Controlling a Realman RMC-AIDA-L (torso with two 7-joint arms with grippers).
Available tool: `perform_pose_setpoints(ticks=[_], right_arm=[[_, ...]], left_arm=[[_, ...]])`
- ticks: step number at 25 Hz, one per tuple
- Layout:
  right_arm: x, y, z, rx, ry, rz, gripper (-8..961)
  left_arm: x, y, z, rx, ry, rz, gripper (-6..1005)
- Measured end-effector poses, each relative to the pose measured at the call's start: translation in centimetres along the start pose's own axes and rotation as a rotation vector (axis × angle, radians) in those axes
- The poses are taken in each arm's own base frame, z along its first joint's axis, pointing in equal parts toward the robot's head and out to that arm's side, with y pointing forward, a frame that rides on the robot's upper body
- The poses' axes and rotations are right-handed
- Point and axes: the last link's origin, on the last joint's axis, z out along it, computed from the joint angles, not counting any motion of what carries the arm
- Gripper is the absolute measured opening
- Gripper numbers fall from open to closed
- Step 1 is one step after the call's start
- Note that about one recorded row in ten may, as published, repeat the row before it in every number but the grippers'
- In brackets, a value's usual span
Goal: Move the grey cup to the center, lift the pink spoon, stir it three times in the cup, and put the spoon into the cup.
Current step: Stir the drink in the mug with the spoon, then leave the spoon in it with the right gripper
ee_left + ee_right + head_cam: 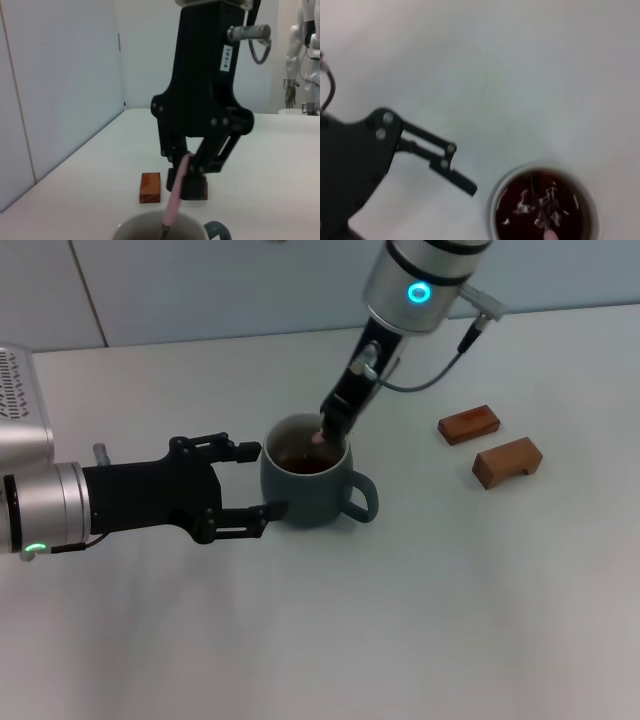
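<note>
I have the right gripper point(322, 432) hanging straight over the grey cup point(312, 485), its fingers point(176, 181) pinched on the top of the pink spoon point(175, 204). The spoon slants down from that grip and its lower end dips into the dark liquid directly beneath the gripper. From the right wrist camera I look down into the cup point(543, 206), with the spoon's pink tip just visible.

My left gripper point(251, 480) sits beside the cup on the side away from the handle, fingers spread wide; I read the near fingertip point(272, 509) as touching or almost touching the cup wall, but cannot tell which.

2 brown wooden blocks point(490, 443) lie on the worktop point(420, 630) well out beyond the cup's handle. Toward me, past both grippers, the worktop is bare.
</note>
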Motion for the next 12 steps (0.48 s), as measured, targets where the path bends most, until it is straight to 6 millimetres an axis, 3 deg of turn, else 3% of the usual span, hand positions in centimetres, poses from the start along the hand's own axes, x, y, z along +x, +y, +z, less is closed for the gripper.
perform_pose_setpoints(ticks=[12], right_arm=[[0.4, 0.3, -2.0, -0.018, -0.119, -0.010, 167]], left_arm=[[-0.5, -0.7, -0.4, 0.070, -0.003, -0.021, 792]])
